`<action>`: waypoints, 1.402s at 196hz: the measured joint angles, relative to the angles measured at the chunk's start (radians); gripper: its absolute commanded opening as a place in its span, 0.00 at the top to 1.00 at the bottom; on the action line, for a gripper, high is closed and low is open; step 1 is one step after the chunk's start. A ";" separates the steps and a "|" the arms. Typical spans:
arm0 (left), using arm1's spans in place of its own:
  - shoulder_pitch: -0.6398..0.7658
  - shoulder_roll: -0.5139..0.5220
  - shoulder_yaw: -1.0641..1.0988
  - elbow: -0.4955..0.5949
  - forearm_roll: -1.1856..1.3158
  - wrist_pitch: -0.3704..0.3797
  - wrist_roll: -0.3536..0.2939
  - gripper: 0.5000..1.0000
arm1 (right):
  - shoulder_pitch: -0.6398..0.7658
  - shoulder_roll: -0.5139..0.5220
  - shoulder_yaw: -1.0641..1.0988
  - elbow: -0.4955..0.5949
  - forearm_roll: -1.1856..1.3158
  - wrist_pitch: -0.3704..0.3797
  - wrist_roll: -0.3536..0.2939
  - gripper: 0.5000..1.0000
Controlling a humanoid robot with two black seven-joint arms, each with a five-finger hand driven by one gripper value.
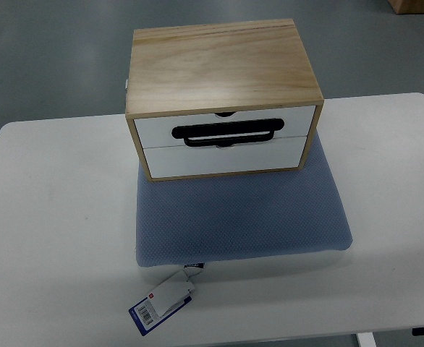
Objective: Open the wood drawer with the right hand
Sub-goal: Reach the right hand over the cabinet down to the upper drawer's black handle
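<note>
Nearest the camera: white hang tag [162,303] with blue edge and barcode, print too small to read, tied to the front edge of a blue-grey mesh cushion [241,217] on the white worktop [53,217]. Wood drawer box [223,97] sits on the cushion's far part, two white drawer fronts facing the camera, both flush shut, black handle [226,135] across the seam between them. No robot hand in frame, so can't tell finger state.
</note>
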 measured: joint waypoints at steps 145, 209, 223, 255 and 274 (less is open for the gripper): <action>0.001 0.000 0.000 0.000 0.000 0.000 0.000 0.00 | 0.694 0.235 -0.803 0.155 -0.004 0.014 -0.002 0.14; 0.000 0.000 0.000 0.000 0.000 0.000 0.000 0.00 | 0.768 0.382 -0.902 0.184 -0.003 0.012 -0.001 0.14; 0.000 0.000 0.000 0.000 0.000 0.000 0.000 0.00 | 0.773 0.408 -0.916 0.185 -0.003 0.012 -0.001 0.14; 0.000 0.000 0.000 0.000 0.000 0.000 0.000 0.00 | 0.780 0.481 -0.952 0.185 -0.003 0.012 -0.004 0.14; 0.000 0.000 0.000 0.000 0.000 0.000 0.000 0.00 | 0.773 0.521 -0.959 0.185 -0.004 0.010 -0.010 0.14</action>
